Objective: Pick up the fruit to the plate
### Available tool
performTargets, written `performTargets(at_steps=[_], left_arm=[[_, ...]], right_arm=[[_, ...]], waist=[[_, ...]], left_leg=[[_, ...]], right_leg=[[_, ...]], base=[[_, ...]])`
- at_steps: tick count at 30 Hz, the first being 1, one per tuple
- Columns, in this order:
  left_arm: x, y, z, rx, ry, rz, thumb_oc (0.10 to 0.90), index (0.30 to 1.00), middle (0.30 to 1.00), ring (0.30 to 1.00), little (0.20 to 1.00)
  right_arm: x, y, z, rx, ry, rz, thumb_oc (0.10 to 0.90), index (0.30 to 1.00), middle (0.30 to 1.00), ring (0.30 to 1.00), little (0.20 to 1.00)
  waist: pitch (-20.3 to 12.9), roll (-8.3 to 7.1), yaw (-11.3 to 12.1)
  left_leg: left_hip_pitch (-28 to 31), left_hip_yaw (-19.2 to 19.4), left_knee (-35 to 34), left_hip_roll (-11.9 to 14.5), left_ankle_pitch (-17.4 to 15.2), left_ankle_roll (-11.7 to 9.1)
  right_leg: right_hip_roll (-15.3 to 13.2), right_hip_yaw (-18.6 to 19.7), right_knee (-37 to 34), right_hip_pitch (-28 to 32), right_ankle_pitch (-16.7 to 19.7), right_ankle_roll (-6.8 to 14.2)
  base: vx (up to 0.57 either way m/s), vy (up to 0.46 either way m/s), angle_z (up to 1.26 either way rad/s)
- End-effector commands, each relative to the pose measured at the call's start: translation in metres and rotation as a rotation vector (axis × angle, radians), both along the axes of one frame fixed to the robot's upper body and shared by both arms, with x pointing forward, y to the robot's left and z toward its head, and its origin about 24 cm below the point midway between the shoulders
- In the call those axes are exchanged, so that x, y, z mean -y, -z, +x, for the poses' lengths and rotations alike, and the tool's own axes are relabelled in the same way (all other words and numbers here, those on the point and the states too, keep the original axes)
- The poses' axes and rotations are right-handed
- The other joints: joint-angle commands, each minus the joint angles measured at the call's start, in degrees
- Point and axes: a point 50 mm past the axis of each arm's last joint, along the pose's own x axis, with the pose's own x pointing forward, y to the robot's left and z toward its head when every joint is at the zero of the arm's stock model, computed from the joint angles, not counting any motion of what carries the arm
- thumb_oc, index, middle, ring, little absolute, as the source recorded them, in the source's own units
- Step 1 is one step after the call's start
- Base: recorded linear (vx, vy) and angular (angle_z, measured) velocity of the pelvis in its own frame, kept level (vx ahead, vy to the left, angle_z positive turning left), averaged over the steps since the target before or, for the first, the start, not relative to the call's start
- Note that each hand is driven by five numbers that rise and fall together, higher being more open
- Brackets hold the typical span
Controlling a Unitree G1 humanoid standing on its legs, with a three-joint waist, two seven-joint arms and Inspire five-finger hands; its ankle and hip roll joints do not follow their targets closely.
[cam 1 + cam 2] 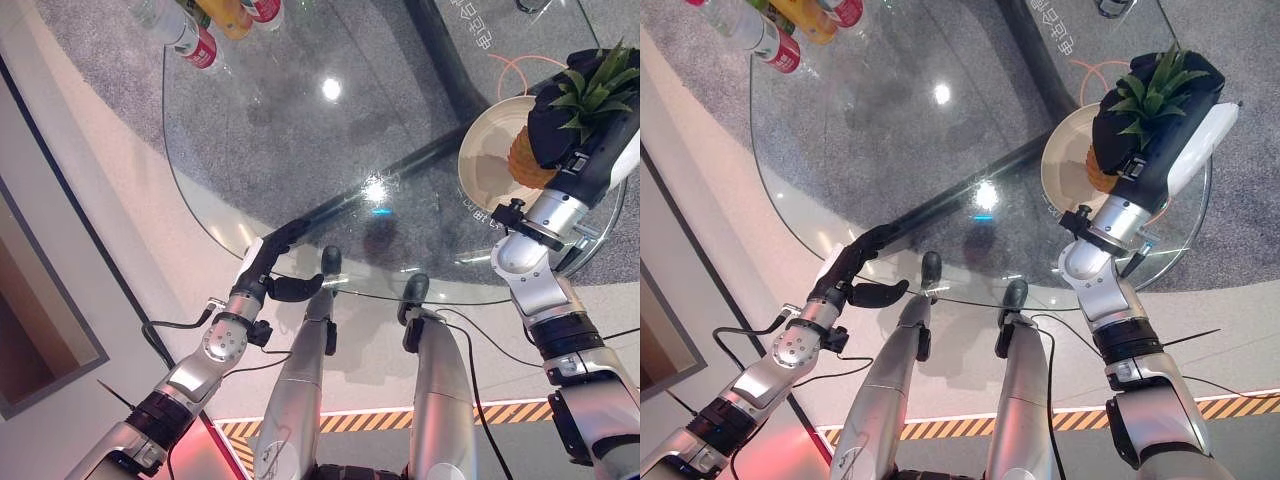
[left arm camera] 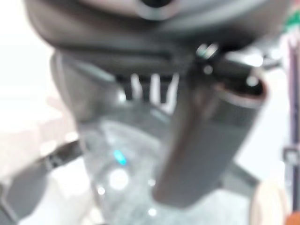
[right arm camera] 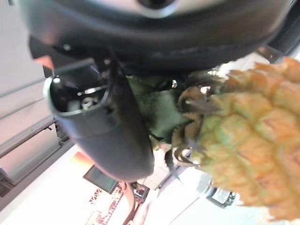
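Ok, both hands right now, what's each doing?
Left hand: open, holding nothing, at the glass table's near edge.
Right hand: shut on the pineapple, over the plate.

Bright, even light falls from overhead. The glass tabletop (image 1: 300,150) throws back two hard white glare spots and a small blue glint. Soft shadows lie on the grey floor beneath it. The left wrist view is heavily blurred throughout; in the right wrist view the pineapple (image 3: 248,140) is soft-edged.
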Motion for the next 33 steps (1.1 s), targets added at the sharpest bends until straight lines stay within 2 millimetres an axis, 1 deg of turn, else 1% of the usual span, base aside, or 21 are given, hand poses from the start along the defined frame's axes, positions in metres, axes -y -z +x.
performTargets(at_steps=[1, 6, 12, 17, 21, 26, 30, 33], left_arm=[[0.016, -0.021, -0.004, 0.104, 0.056, -0.066, 0.8, 0.9, 0.9, 0.9, 0.9], [0.018, -0.02, -0.003, 0.1, 0.059, -0.064, 0.8, 0.9, 0.9, 0.9, 0.9], [0.021, -0.02, -0.004, 0.101, 0.054, -0.076, 0.8, 0.9, 0.9, 0.9, 0.9], [0.021, -0.021, -0.003, 0.109, 0.047, -0.078, 0.8, 0.9, 0.9, 0.9, 0.9], [0.023, -0.022, -0.001, 0.111, 0.049, -0.08, 0.8, 0.9, 0.9, 0.9, 0.9], [0.025, -0.024, -0.001, 0.122, 0.06, -0.075, 0.8, 0.9, 0.9, 0.9, 0.9], [0.025, -0.026, 0.0, 0.129, 0.057, -0.08, 0.8, 0.9, 0.9, 0.9, 0.9], [0.024, -0.03, 0.002, 0.144, 0.057, -0.085, 0.8, 0.9, 0.9, 0.9, 0.9]], right_arm=[[0.001, -0.059, -0.02, 0.337, -0.043, -0.045, 0.1, 0.3, 0.3, 0.3, 0.2], [0.003, -0.063, -0.022, 0.384, -0.043, -0.03, 0.1, 0.3, 0.3, 0.3, 0.2], [-0.002, -0.066, -0.021, 0.392, -0.064, -0.029, 0.1, 0.3, 0.3, 0.3, 0.2], [-0.004, -0.063, -0.017, 0.346, -0.043, -0.056, 0.1, 0.3, 0.3, 0.3, 0.2], [-0.001, -0.059, -0.014, 0.333, -0.036, -0.054, 0.1, 0.3, 0.3, 0.3, 0.2], [0.0, -0.06, -0.012, 0.329, 0.026, -0.088, 0.1, 0.3, 0.3, 0.3, 0.2], [0.002, -0.057, -0.006, 0.271, 0.052, -0.125, 0.1, 0.3, 0.3, 0.3, 0.2], [0.007, -0.051, -0.002, 0.224, 0.056, -0.121, 0.1, 0.3, 0.3, 0.3, 0.2]], waist=[[-1.5, 2.0, -1.5], [-1.5, 2.46, -1.1], [-1.5, 2.78, -0.9], [-1.5, 2.85, -0.9], [-1.5, 3.06, -0.8], [-1.5, 3.41, -0.6], [-1.5, 3.73, -0.6], [-1.5, 3.67, -0.6]], left_leg=[[-2.0, 3.4, 14.3, -3.9, -11.6, 3.5], [-3.4, 3.2, 15.2, -3.8, -11.8, 3.6], [-4.5, 3.1, 15.8, -3.8, -11.8, 3.8], [-5.4, 3.0, 16.2, -3.8, -11.8, 3.8], [-6.1, 3.0, 16.5, -3.8, -11.8, 3.9], [-7.3, 2.8, 16.8, -3.9, -11.6, 3.8], [-8.2, 2.9, 17.2, -3.8, -11.6, 3.8], [-8.7, 2.9, 17.1, -3.9, -11.4, 3.9]], right_leg=[[2.7, -2.3, -13.7, 2.1, 13.3, 2.5], [2.2, -2.6, -12.2, 0.3, 13.0, 2.5], [2.0, -2.6, -11.4, -1.1, 12.8, 2.4], [2.1, -2.5, -10.6, -2.1, 12.7, 2.3], [1.9, -2.5, -10.4, -2.9, 12.8, 2.4], [1.6, -2.6, -10.0, -4.2, 13.1, 2.5], [1.7, -2.4, -9.4, -5.3, 13.0, 2.4], [1.8, -2.4, -9.9, -5.7, 13.3, 2.4]], base=[[0.0, 0.0, 0.0], [0.0, 0.0, 0.0], [0.0, 0.005, 0.0], [0.0, 0.0, 0.0], [0.0, 0.0, 0.0], [0.0, 0.0, 0.0], [0.0, 0.0, 0.0], [0.0, 0.0, 0.0]])
